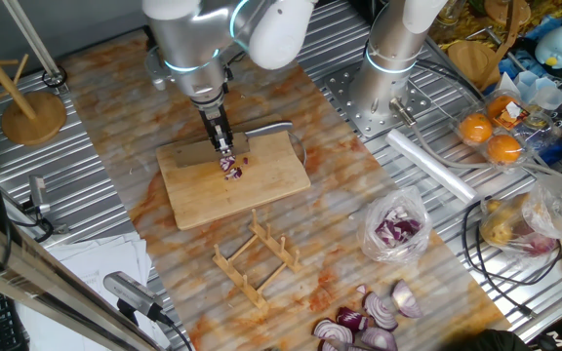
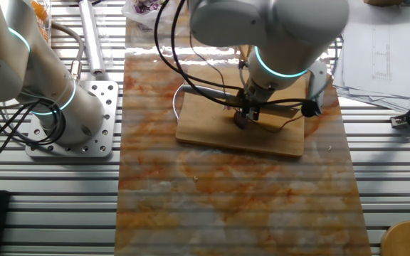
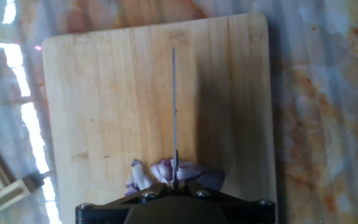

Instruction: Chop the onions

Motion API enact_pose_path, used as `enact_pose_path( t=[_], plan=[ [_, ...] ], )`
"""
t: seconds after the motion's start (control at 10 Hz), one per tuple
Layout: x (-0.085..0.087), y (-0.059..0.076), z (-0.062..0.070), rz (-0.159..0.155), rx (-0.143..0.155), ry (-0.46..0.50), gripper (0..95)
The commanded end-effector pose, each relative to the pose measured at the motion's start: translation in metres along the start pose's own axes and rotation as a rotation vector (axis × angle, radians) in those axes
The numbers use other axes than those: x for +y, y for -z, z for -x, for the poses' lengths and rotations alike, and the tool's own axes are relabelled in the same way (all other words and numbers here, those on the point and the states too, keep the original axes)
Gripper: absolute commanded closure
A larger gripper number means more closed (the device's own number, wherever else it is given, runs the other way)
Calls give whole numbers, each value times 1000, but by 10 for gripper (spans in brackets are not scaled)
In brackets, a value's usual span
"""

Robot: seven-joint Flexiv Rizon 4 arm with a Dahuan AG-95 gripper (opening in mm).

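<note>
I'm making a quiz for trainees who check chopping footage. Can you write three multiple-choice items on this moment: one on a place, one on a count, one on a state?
1. Where do the onions lie?
A. on the cutting board
B. in the wooden rack
C. on bare table

2. How many oranges sit in the clear tray?
A. one
B. three
C. five

3. How does the knife blade stand in the hand view?
A. flat
B. edge-on, over the onions
C. off the board

Key: 1 A, pieces rest on wood. 2 B, three show. 3 B, the blade is a thin line.
</note>
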State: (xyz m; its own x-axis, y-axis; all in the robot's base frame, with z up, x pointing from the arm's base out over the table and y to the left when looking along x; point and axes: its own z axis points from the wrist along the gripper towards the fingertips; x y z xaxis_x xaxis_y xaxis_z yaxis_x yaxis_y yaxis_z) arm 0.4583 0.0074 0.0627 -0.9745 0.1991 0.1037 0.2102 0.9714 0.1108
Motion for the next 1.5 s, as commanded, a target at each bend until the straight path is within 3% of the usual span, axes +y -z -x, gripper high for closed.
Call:
enact_pose_path(
  t=[0.1,0.6,0.9,1.0,1.1,1.3,1.5],
  plan=[
    [0,-2,2,0,2,2,950],
    [-2,-14,7,7,2,3,950],
    [0,-30,11,-7,-17,16,950],
    [0,-32,8,2,-10,23,950],
    [1,-34,6,8,-30,29,950],
    [11,-28,6,26,-48,16,950],
    [19,-13,0,37,-41,8,950]
  ],
)
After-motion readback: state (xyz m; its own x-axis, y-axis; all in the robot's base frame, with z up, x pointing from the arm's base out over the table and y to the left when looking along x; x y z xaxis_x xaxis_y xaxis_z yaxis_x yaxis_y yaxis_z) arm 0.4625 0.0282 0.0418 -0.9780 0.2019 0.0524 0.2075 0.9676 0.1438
